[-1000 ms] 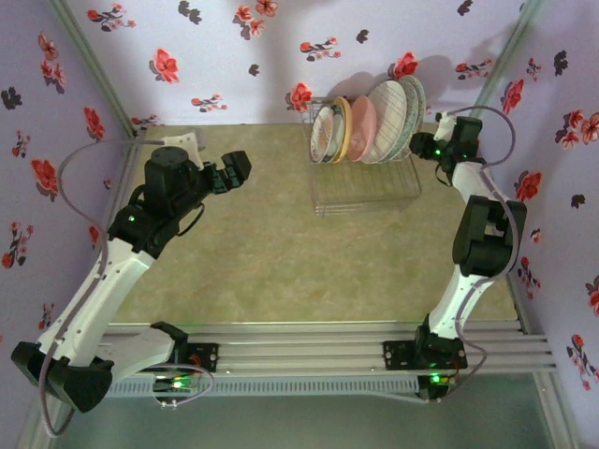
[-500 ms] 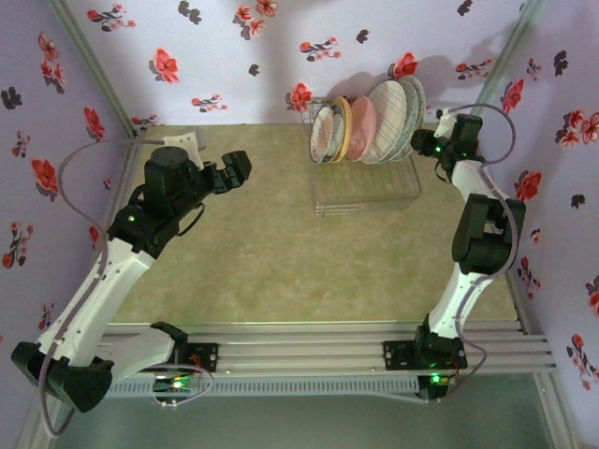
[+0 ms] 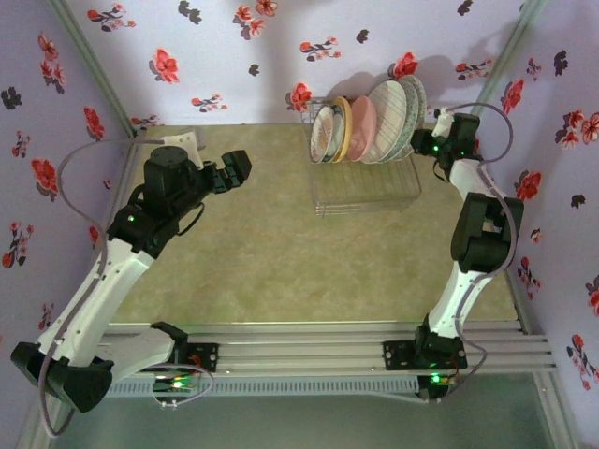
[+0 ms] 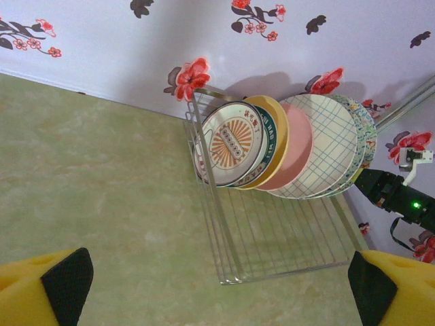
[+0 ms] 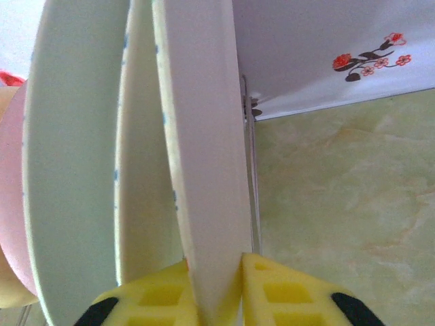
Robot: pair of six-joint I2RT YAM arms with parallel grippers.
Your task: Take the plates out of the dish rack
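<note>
The right gripper (image 5: 216,284) had its yellow fingers (image 5: 275,292) pinched onto the rim of the end plate (image 5: 204,136), one pad against each face, the gap no wider than the plate itself. That plate stood on edge at the right end of the row of plates (image 3: 368,128), nearest the right arm, the others packed just beside it. All of them sat in the dish rack (image 3: 367,192), at the far right of the table (image 3: 243,253) against the flowered wall (image 3: 234,56). Over on the left, the left gripper (image 3: 234,170) hung above the table with its fingers (image 4: 64,285) spread wide, holding nothing, well apart from the rack.
</note>
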